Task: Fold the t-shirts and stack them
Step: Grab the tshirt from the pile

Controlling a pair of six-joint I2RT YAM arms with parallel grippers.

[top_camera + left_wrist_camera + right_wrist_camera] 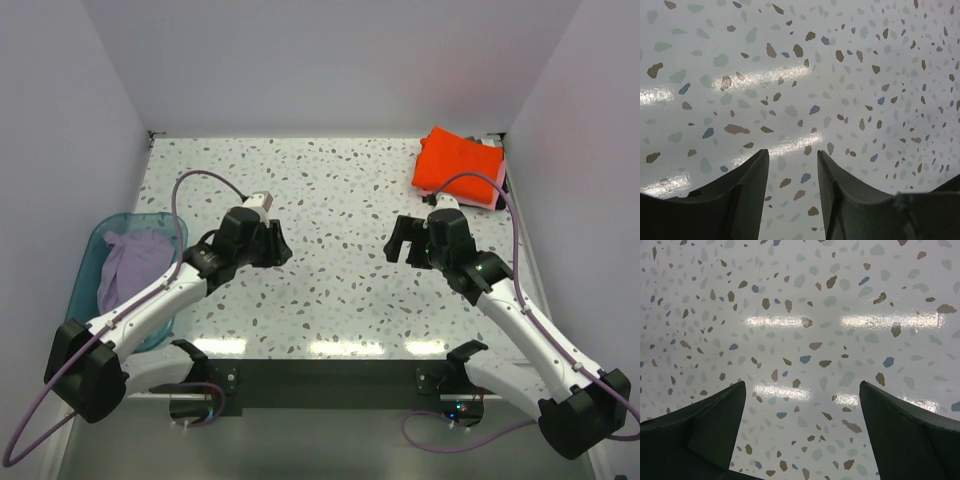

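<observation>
Speckled terrazzo table (340,190) under both arms, with plain pale walls on three sides.

Left gripper (792,156): the fingers (747,192) stood partly apart with a moderate gap. Only bare tabletop showed through the gap, and there was no cloth between the pads. The tips hung over the table surface, well clear of it. In the top view this gripper was over the table's left-centre, pointing toward the middle.

Right gripper (802,385): the fingers (900,427) were spread wide, a much bigger gap than on the left. Nothing sat between them either, just speckled surface and light reflections. In the top view it was over the table's right-centre, with the tips aimed toward the middle. The two grippers faced each other across the table centre, well apart.

Neither gripper held or touched any shirt.

Orange-red t-shirt (455,160): it lay folded in the table's far right corner, on top of a small stack. A thin pink t-shirt (492,196) showed as an edge under the near-right side of the orange one. A dark strip was visible at the stack's far side, too small to identify. The right arm's purple cable crossed in front of the stack in the top view.

Lavender t-shirt (135,262): it lay bunched and unfolded inside the teal tub (88,268), which sat at the table's left edge, just beside the left arm's forearm.

Both arm bases were bolted at the table's near edge, with a purple cable looped along each arm.
</observation>
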